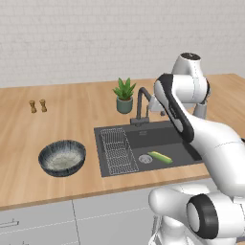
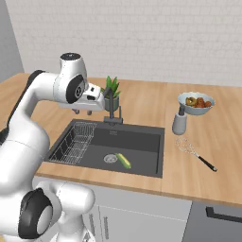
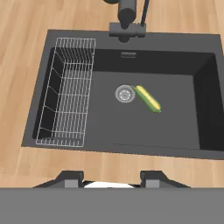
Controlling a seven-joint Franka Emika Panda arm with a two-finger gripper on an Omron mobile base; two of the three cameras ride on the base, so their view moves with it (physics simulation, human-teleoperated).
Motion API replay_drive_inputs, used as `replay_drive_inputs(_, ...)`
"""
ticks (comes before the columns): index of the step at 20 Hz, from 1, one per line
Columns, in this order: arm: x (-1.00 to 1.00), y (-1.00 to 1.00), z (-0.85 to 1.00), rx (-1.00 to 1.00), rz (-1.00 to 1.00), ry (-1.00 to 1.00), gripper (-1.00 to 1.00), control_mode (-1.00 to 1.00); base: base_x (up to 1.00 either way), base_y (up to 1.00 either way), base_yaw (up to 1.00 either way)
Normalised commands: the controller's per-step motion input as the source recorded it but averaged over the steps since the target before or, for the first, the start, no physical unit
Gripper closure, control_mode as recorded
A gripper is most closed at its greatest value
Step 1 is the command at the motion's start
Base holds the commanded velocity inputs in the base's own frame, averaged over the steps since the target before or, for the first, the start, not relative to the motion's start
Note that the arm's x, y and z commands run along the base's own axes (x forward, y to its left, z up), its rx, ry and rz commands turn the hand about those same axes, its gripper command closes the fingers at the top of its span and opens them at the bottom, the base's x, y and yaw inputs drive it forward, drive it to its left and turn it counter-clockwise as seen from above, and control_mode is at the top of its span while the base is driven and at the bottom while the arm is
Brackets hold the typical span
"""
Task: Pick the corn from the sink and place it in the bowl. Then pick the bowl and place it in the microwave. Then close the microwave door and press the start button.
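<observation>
Wooden tabletop [image 1: 28,139], with the sink [image 3: 175,70] sunk into it and the arm poised high above. Inside the basin: wire rack [image 3: 65,94] along one side, round drain [image 3: 125,93] at the middle, black tap [image 1: 141,103] at the back rim. Corn [image 3: 147,98] lying flat on the basin floor, touching or just beside the drain, on the side away from the rack, slanted across the hand view. Bowl [image 1: 62,157] upright on the tabletop, well apart from the sink on the rack side, nothing in it.

Tool [image 2: 82,111] hovering above the sink's near edge, jaws parted and holding nothing; corn not yet reached.

Step in hand, by judgement: descent for the pick. Best done by shifting forward until centred over the cob, turning the wrist so the fingers straddle its narrow width rather than its length, then dropping straight down and closing near the middle. Gap between the fingers looks ample for so slim a cob.

Around: potted plant [image 1: 124,95] behind the tap, two small shakers [image 1: 38,105] far off, pale bowl of food [image 2: 196,102], grey bottle [image 2: 179,123] and whisk [image 2: 194,153] on the opposite side of the sink. Likeliest obstacles: tap overhead at the back, basin walls.
</observation>
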Motion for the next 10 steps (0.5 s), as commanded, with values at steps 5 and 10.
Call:
replay_drive_inputs(5,-0.53,0.0,-0.06,0.0,0.01,-0.02,-1.0,-1.0,0.0,0.0,0.0)
replay_drive_inputs(10,-0.33,-0.34,-0.27,0.0,0.02,0.04,-1.0,-1.0,0.0,0.0,0.0)
